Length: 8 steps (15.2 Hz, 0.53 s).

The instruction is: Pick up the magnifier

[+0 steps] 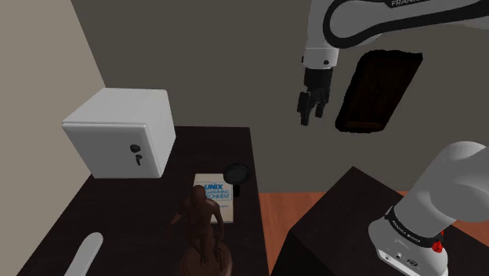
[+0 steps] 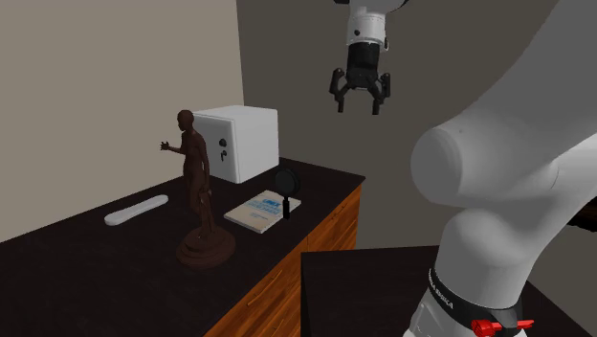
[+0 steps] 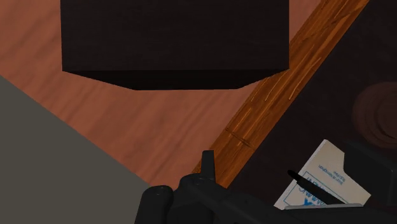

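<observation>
The magnifier [image 1: 237, 172] is black, with a round lens and a short handle. It stands at the far corner of a white and blue book [image 1: 215, 196] on the dark table [image 1: 117, 212], close to the table's edge. In the second exterior view the magnifier [image 2: 285, 182] stands upright beside the book [image 2: 256, 211]. My gripper [image 1: 311, 116] hangs high in the air, well above and beyond the table's edge, pointing down. Its fingers are spread apart in the second exterior view, so the gripper [image 2: 356, 105] is open and holds nothing. The wrist view looks down on the book [image 3: 324, 181] crossed by a thin black handle [image 3: 299, 179].
A brown statue of a man [image 1: 202, 227] stands just in front of the book. A white safe [image 1: 121, 133] sits at the table's back, and a flat white object [image 1: 82, 255] lies near the front. The dark stand [image 1: 337, 227] is beside the table.
</observation>
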Available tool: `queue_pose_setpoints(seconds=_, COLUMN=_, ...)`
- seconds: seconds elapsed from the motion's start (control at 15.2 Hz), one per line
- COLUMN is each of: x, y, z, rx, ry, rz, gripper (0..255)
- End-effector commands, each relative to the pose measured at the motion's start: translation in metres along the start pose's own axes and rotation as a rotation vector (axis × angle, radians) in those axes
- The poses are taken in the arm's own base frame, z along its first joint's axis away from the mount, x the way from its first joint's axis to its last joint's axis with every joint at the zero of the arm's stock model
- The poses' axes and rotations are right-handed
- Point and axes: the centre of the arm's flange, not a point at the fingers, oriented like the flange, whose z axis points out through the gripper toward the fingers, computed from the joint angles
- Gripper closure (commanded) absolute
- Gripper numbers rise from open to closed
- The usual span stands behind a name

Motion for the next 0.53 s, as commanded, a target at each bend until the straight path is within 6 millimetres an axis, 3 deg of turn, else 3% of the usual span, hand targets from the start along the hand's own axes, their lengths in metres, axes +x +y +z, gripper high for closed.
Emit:
queue_pose_setpoints(seconds=0.0, x=0.023, y=-0.013, z=0.014, rx=0.004, ry=-0.012, rz=-0.006, gripper=0)
queue_pose_setpoints(seconds=0.46, x=0.091, y=-0.063, z=0.060, rx=0.015, ry=-0.054, rz=-0.030, gripper=0)
